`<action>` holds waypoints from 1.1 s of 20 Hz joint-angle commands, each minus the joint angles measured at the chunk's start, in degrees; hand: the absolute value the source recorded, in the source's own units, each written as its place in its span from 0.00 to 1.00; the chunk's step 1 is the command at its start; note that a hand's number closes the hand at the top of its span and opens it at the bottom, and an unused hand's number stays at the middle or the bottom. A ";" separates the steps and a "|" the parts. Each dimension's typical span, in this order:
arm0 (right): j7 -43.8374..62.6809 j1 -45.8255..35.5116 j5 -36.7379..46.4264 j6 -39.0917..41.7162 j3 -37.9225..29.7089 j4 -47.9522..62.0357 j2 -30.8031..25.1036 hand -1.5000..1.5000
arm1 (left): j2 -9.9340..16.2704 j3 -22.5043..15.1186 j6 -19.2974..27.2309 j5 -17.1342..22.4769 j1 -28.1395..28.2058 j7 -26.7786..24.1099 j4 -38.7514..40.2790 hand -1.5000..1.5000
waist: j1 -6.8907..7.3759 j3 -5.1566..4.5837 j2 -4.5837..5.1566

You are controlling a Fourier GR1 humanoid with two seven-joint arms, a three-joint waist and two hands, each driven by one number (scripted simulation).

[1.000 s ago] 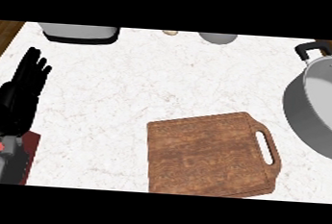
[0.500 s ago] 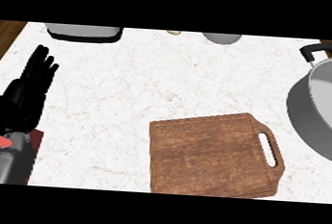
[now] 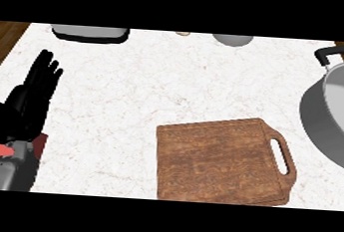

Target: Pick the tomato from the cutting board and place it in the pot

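A: Where's the tomato?
B: Not on the cutting board (image 3: 220, 161); I can't see it on the board, nor inside the pot (image 3: 335, 118) right of the board.
A: Any change?
B: The left hand (image 3: 30, 102), far left of the board, moved slightly right. Fingers straight, holding nothing. So it isn't doing the picking.
A: The right hand?
B: Almost out of view; a fingertip shows at the right edge, over the pot.

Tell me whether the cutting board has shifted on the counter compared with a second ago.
Cannot tell. The cutting board sits slightly right in the view, but the pot shifted equally, so their spacing is unchanged; probably the view moved.
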 commanded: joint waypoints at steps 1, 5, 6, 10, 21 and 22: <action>-7.08 -4.93 2.59 -7.58 1.15 16.23 1.53 1.00 | 0.40 0.99 -0.81 0.10 -2.49 -0.62 3.12 0.50 | -0.33 0.00 0.04; -2.75 -13.28 0.74 -1.31 -0.14 28.48 -1.12 0.00 | -1.09 -0.17 0.75 -1.08 -2.29 -0.54 1.55 0.50 | 0.53 0.03 0.19; -6.87 -11.21 -2.62 -0.11 -2.70 30.97 -1.64 0.00 | -0.32 -0.12 1.38 -1.31 -4.24 2.90 1.08 0.50 | 0.25 0.11 0.22; -13.23 -15.01 -5.98 7.07 -2.41 37.88 -2.08 0.00 | -1.44 -0.27 1.12 -1.30 -3.62 0.60 1.88 0.50 | 0.22 0.10 0.24; -20.95 -20.36 -23.38 21.05 -15.85 45.15 -7.10 0.00 | 0.91 1.84 -0.33 -0.52 -2.52 1.73 0.45 0.50 | -0.47 0.04 -0.07; -19.72 -21.89 -24.45 23.79 -16.83 47.53 -9.23 0.00 | 0.14 1.30 0.20 -0.68 -1.98 1.85 -0.69 0.50 | -0.05 0.08 0.04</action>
